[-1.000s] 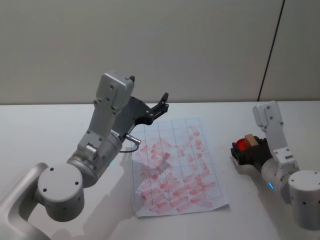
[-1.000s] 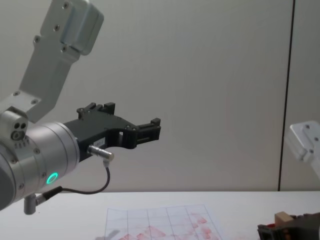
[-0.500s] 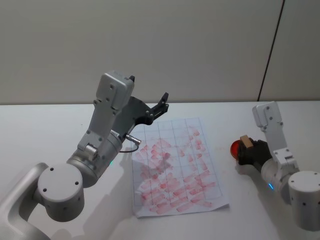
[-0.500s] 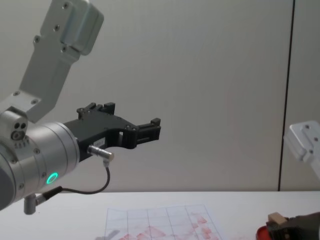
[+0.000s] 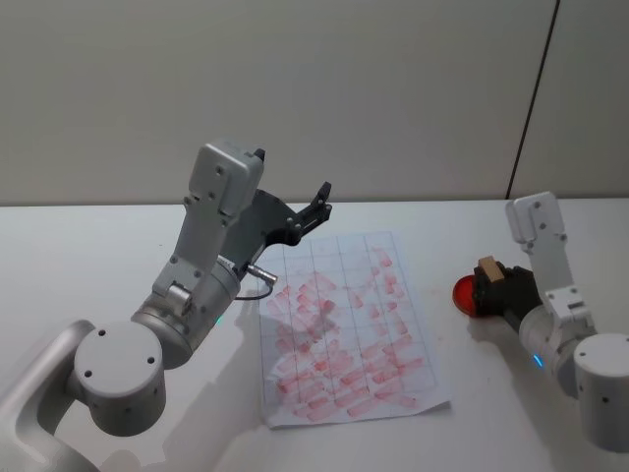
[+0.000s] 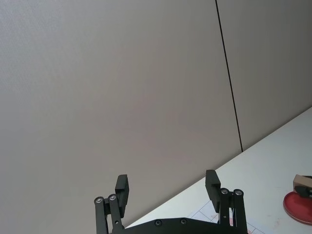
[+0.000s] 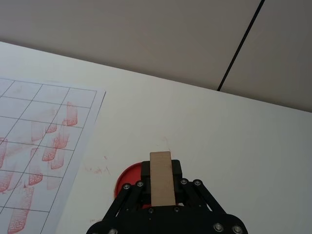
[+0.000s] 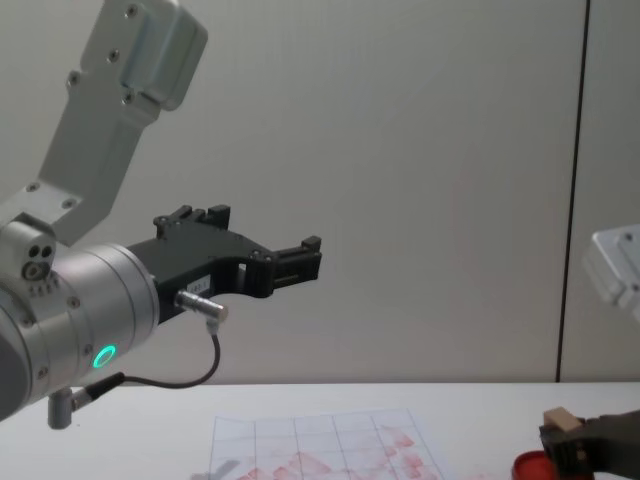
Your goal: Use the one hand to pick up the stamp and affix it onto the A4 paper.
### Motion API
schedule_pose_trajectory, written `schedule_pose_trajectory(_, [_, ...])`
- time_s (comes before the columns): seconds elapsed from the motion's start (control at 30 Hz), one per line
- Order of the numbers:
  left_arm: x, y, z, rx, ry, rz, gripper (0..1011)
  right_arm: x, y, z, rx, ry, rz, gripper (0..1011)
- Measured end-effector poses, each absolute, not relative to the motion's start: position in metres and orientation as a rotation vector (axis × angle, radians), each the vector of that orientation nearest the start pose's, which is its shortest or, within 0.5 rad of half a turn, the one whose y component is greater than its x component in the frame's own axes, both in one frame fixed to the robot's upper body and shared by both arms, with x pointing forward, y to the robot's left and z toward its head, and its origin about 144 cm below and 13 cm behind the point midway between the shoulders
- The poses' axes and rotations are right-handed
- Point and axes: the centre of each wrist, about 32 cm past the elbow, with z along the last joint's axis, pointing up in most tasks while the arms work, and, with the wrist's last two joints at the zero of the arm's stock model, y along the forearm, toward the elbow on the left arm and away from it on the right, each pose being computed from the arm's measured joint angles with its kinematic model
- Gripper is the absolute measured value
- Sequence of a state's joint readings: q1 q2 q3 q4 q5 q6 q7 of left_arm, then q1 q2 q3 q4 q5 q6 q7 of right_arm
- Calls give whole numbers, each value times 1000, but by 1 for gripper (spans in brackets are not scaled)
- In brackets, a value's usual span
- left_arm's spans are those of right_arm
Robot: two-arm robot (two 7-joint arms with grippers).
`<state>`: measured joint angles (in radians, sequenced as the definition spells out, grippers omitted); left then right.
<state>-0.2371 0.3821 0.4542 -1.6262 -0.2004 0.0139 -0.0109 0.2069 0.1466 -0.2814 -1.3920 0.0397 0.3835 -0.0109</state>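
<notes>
The right gripper [image 5: 494, 288], low at the table on a bent arm, clamps the one stamp [image 5: 487, 269] over the single red ink pad [image 5: 462, 293], right of the one A4 paper [image 5: 344, 324], while the left gripper [image 5: 319, 202] hangs raised, fingers spread.

Arm joints [image 5: 118, 369] are silver-grey cylinders. Black left claw [image 6: 166, 181] and black right claw [image 7: 161, 168] carry silver screws. A green ring light [image 8: 103, 356] marks the left arm [image 8: 95, 290].

Setting: robotics lab test bench — plain white tabletop [image 5: 98, 256], bare grey-beige panelled wall [image 5: 295, 88] with thin dark vertical seam [image 5: 534, 98], silver-grey jointed robot arms [image 5: 211, 231], white gridded A4 paper [image 5: 344, 324] crowded with red stamp marks.
</notes>
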Motion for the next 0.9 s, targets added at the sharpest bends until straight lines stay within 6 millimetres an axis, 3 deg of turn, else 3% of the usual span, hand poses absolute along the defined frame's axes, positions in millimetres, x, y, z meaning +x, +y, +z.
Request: schedule_pose_trajectory(0.9, [492, 198, 1204, 61, -268, 1124, 1001, 515, -194, 1132, -401, 235, -1313, 220])
